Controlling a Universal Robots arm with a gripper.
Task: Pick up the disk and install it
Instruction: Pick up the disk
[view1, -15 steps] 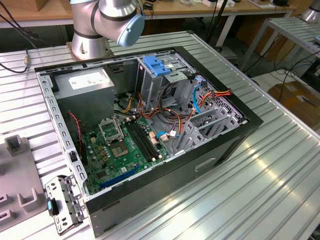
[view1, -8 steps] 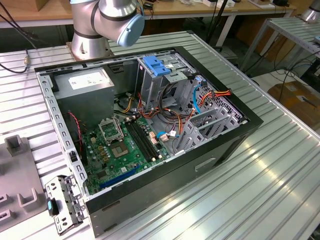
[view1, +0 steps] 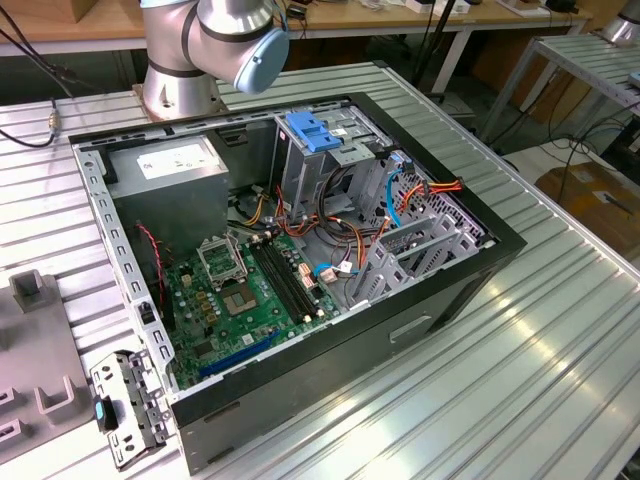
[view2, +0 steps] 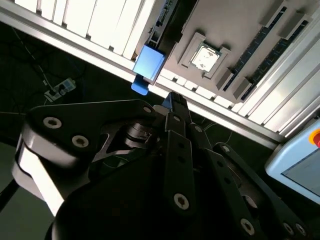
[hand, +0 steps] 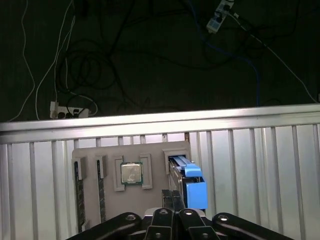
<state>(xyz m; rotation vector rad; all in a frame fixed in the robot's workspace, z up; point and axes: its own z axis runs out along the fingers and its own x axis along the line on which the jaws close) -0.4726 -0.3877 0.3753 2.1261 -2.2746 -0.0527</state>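
The disk (hand: 194, 187) is seen end-on in both wrist views as a thin dark metal body with a blue plastic side rail (view2: 149, 65). My gripper (hand: 172, 200) has its fingers drawn close together, and the disk stands in the grey holder tray (hand: 100, 150). In the second wrist view the gripper (view2: 173, 102) points at the table's edge, and the blue rail sits just beyond its tip. In the exterior view the tray (view1: 40, 370) lies at the left, with the disk out of view. The open computer case (view1: 300, 250) lies on the table.
The tray also carries a processor chip (hand: 131, 173) and memory sticks (hand: 77, 190). Inside the case are a grey power-supply box (view1: 165, 165), a metal drive cage (view1: 340, 170) topped by a blue bracket (view1: 313, 132), a green motherboard (view1: 250, 290) and cables. The arm's base (view1: 185, 60) stands behind.
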